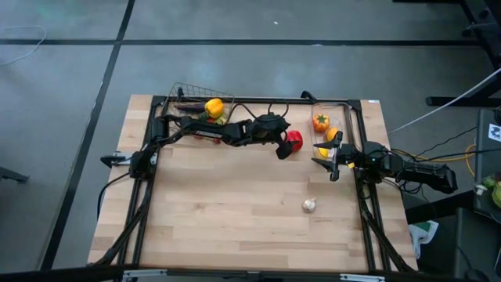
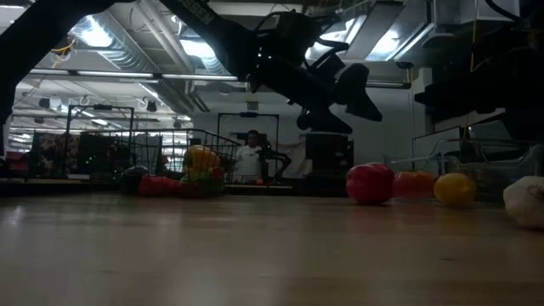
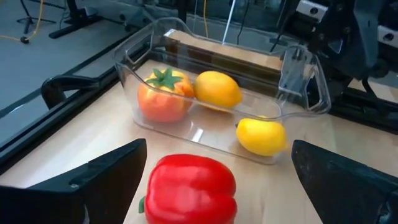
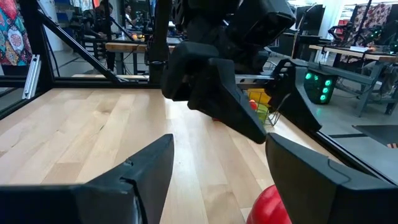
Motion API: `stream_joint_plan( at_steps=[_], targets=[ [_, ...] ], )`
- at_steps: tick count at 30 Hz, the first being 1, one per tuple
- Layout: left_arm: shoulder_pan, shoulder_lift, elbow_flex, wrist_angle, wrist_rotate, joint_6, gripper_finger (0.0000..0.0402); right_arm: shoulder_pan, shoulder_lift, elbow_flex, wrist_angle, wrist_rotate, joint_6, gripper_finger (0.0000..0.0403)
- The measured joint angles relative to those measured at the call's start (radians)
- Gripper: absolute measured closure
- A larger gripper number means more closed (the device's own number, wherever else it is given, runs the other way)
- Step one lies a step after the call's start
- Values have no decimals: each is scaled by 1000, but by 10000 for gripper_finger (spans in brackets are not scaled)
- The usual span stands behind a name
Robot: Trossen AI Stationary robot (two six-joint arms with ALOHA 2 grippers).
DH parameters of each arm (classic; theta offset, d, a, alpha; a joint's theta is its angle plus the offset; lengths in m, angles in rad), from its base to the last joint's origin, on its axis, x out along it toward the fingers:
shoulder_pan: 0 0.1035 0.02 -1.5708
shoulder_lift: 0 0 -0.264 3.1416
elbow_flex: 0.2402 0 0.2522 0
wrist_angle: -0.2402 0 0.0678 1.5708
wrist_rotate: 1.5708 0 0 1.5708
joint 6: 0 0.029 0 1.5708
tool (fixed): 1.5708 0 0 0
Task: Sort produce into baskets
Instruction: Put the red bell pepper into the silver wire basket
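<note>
The left hand (image 3: pixel 214 180), spread wide, hovers around the red bell pepper (image 3: pixel 189 190) on the surface beside the clear bin (image 3: pixel 149 53); likely light, hard, slick (grip its broad flanks).

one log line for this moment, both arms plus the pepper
left gripper: open, over red pepper, not gripping | right gripper: open, empty, beside clear bin | garlic: loose on table
</note>
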Motion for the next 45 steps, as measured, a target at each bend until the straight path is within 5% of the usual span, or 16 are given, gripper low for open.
stream_joint_plan(
  at_steps=[14,19,24,38,45],
  targets=[
    [-3,0,0,-22,0,-23,4,0,0,0,60,-4,32,150],
    [-4,0,0,-22,-1,-27,4,0,0,4,265,142,172,150],
    [-4,0,0,-22,-1,-27,4,0,27,62,242,249,130,150],
    [-4,-1,0,-25,-1,-43,4,0,497,432,-118,489,164,150],
    [-5,-44,1,-178,-1,-16,4,-3,708,638,-325,564,155,150]
  ],
)
